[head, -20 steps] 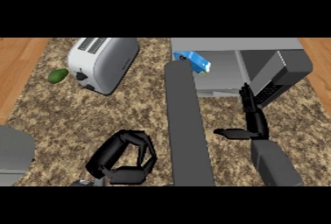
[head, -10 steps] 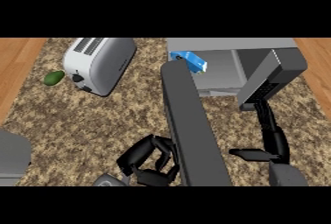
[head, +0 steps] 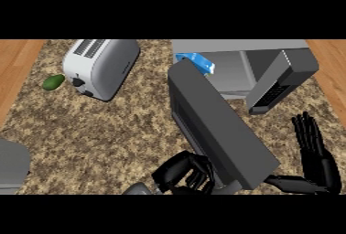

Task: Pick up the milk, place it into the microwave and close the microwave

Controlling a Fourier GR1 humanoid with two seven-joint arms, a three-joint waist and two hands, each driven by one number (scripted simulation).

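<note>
Blue milk (head: 197, 62) at microwave (head: 236, 45) mouth; left hand (head: 181, 172) curled, empty; right hand (head: 316, 154) spread flat.

The speckled brown stone bench (head: 101, 132) looks rough, grainy and matt all over, with smooth orange-brown wood strips (head: 13, 59) along its sides. The white-and-silver box toaster (head: 101, 66) has a glossy, metal-like shell. The grey box microwave (head: 236, 45) looks like smooth, dull metal, and its dark grey flat door (head: 216, 123) is matt. The blue-and-white milk carton (head: 197, 62) looks like smooth card. The black left hand (head: 182, 172) and black right hand (head: 316, 155) shine faintly, like hard plastic.
</note>
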